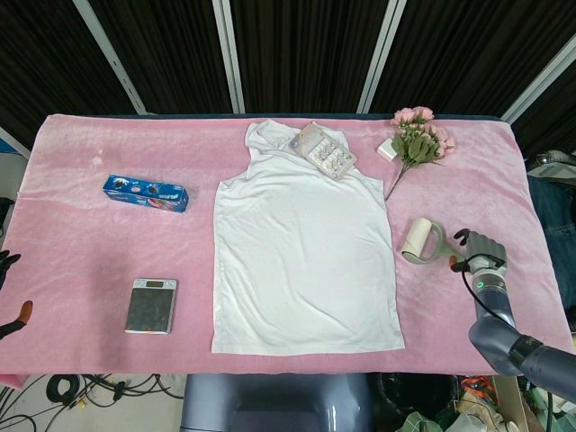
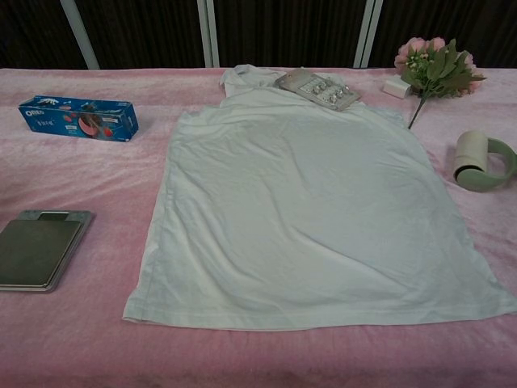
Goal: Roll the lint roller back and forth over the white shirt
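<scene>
The lint roller lies on the pink counter, just beside the right edge of the white shirt but not on it. In the chest view its pale roll points toward the shirt and its green handle curves off toward the frame's right edge. The shirt is spread flat in the middle of the counter, neck toward the far side.

The right robot hand sits near the counter's right edge, just beyond the roller's handle. Its fingers reach toward the handle, and their tips are at or very close to its end; whether they touch it cannot be told from the head view, and the chest view does not show this robot hand at all. The roller appears to rest on the counter rather than in a grasp, but whether the fingers are released or clenched is not clear.

The left robot hand shows only as dark fingertips at the left edge of the head view, off the counter; its state cannot be told.

A blister pack lies on the shirt's upper right shoulder. A flower bunch lies near the far right corner, a blue cookie box left of the shirt, and a small scale nearer the front edge.
</scene>
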